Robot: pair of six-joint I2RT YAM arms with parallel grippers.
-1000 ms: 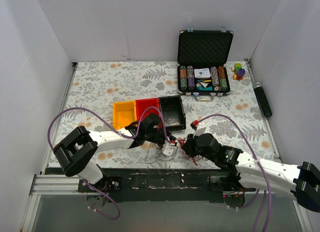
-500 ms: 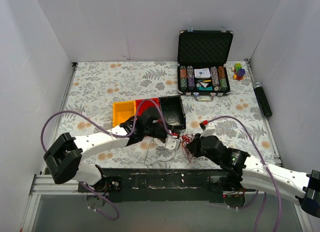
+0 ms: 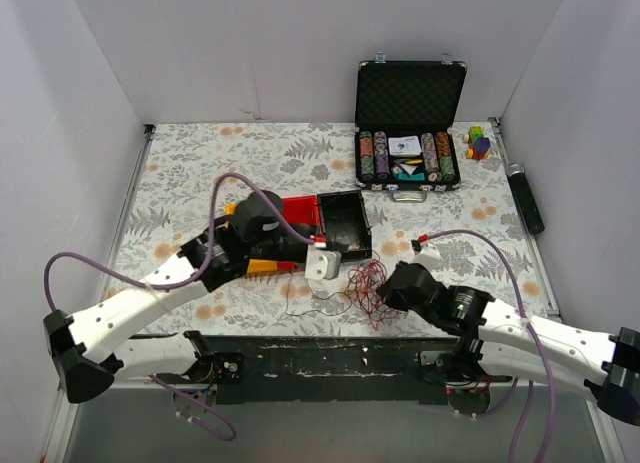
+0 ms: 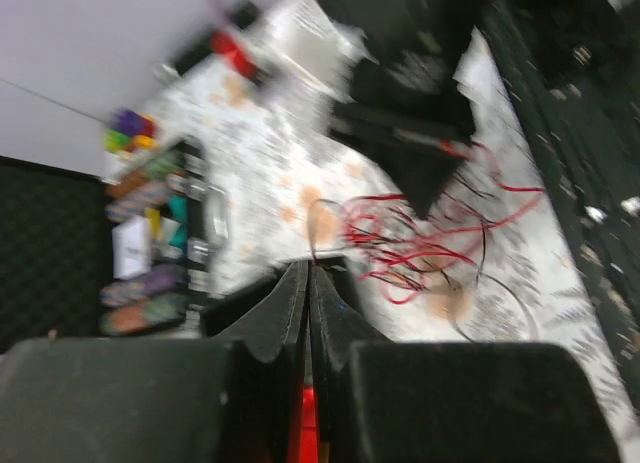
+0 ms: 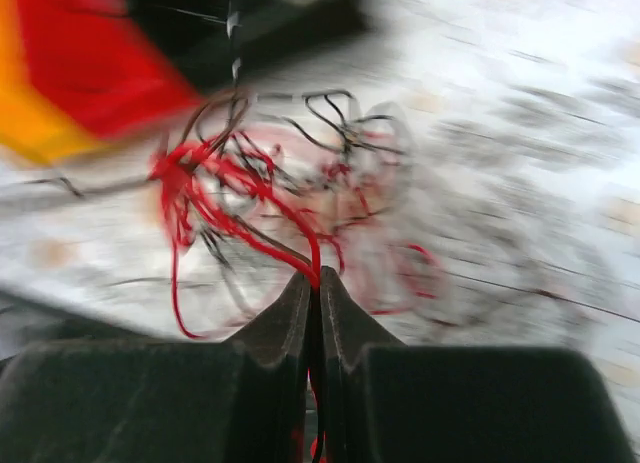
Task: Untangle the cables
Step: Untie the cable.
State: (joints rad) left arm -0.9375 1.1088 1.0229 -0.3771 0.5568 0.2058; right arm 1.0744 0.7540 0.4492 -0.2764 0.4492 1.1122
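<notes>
Starting at my left, the left tool (image 3: 322,265) is held high over the flowered surface (image 3: 190,163), just in front of the black bin (image 3: 345,223). Its wrist view shows the jaws pressed flat together, and I cannot tell whether a hair-thin strand is pinched in there or nothing at all. Well below it and to its right, near the front edge, lie the cables (image 3: 366,286): a red snarl with black strands through it, and a few thin dark loops trailing leftward under the left tool. Further right, the right tool (image 3: 388,291) is up against the snarl's right side, closed on a red strand that runs straight in between its fingertips in the wrist view. So the bundle lies between the two tools, touching the right one and well below the left, and the line that matters runs left to right across the surface. My reading is that the next move is both tools opening to let go. The risk, I'd judge, is dragging the whole clump instead of loosening it.
</notes>
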